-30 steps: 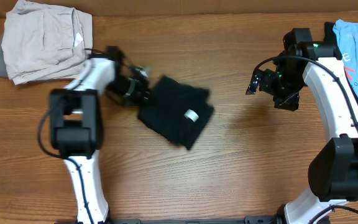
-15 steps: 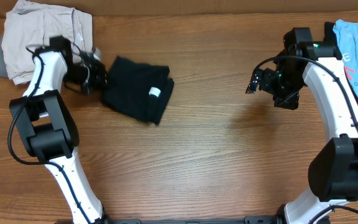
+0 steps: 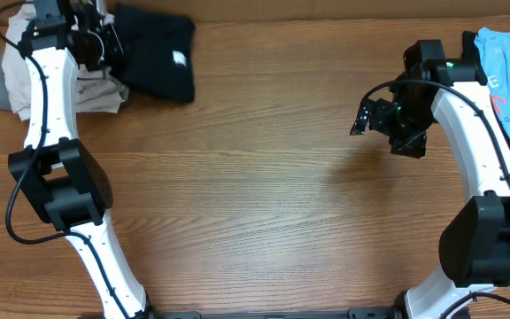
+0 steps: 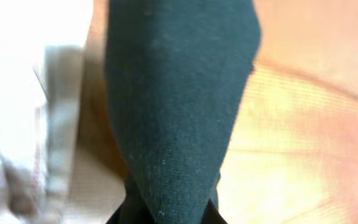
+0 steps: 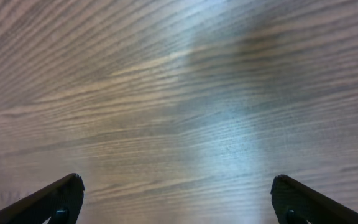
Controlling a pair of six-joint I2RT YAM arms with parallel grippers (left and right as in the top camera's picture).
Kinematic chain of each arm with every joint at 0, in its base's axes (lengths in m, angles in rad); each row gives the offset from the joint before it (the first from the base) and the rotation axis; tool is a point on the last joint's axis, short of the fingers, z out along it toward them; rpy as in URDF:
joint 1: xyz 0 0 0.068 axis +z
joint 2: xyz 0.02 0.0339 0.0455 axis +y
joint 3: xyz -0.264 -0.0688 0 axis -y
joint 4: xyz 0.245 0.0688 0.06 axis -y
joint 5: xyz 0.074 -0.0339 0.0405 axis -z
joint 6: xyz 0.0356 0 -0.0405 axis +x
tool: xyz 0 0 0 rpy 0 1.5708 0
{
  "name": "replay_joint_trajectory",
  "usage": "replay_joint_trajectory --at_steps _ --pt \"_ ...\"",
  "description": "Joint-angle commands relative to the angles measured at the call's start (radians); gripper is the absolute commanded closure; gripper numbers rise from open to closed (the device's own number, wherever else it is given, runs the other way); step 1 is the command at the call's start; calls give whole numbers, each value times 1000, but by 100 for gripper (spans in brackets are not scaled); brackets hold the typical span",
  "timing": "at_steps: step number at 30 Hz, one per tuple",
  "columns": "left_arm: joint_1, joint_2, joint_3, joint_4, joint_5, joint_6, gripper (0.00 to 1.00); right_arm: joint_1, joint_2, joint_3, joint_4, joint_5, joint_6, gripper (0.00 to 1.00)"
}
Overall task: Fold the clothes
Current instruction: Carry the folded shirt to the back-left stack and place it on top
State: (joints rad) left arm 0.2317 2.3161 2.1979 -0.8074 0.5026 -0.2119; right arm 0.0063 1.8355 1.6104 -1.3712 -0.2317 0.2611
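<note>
Black T-shirt [image 3: 158,58] reads as folded, held up at 11 o'clock beside beige garment [image 3: 11,84]. Left gripper [image 3: 113,44] pinches its edge. Right gripper [image 3: 361,120] wide, empty, at 3 o'clock. Remaining, likely: release.

You've got the black T-shirt [image 3: 153,55] folded into a compact, roughly square bundle above the far left corner of the bench [image 3: 264,177], its top reaching the far edge. Its small white neck label [image 3: 180,58] faces up near the right side. Your left hand [image 3: 113,44] pinches its left edge.
</note>
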Motion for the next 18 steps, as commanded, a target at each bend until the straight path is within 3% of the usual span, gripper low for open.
replay_joint_trajectory --at_steps 1,12,18 --pt "10 6 28 68 -68 -47 96 -2 -16 14 -20 1 -8 0" --pt "71 6 29 120 -228 -16 96 -2 -16 14 -74 41 -7 0" --pt "142 6 31 117 -229 23 96 -2 -16 14 -76 40 -7 0"
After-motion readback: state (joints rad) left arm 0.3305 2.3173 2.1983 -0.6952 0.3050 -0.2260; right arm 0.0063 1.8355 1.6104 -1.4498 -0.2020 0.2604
